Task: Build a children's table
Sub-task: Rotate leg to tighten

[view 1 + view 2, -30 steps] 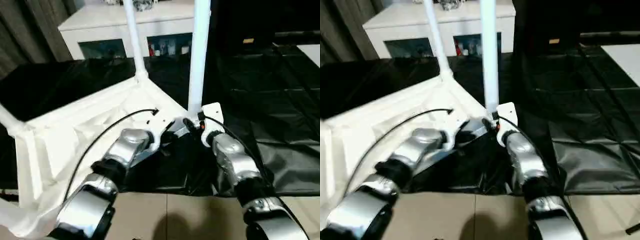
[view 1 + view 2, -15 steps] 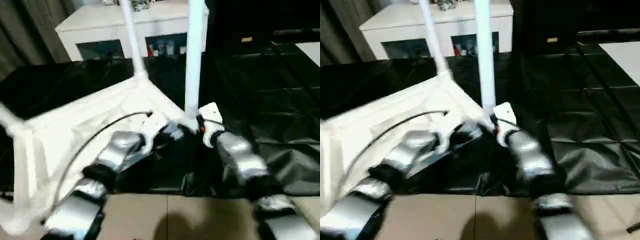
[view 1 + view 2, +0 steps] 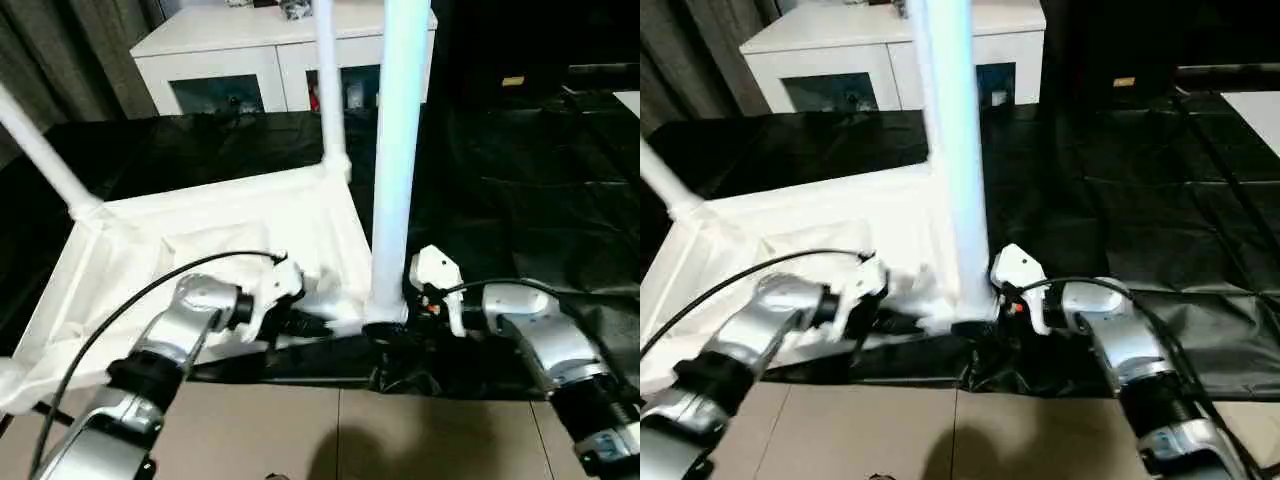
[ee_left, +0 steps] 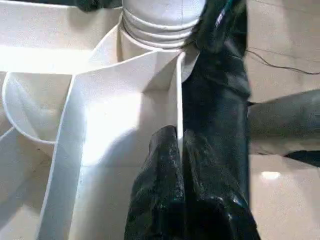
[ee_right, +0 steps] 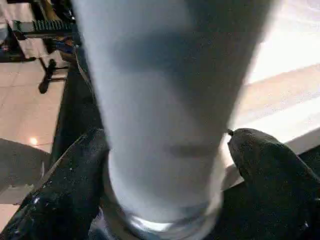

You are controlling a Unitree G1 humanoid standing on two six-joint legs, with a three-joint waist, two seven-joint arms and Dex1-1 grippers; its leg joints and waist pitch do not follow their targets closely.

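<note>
Light, stiff, slick plastic throughout; best held at edges and low on the leg [image 3: 398, 150], near its socket. Left gripper [image 4: 177, 150] clenched on the tabletop [image 3: 200, 215] rim; right gripper [image 5: 165, 165] spread wide around the leg's base.

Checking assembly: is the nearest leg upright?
Upright: the nearest leg rises straight from the tabletop's near corner socket.
</note>
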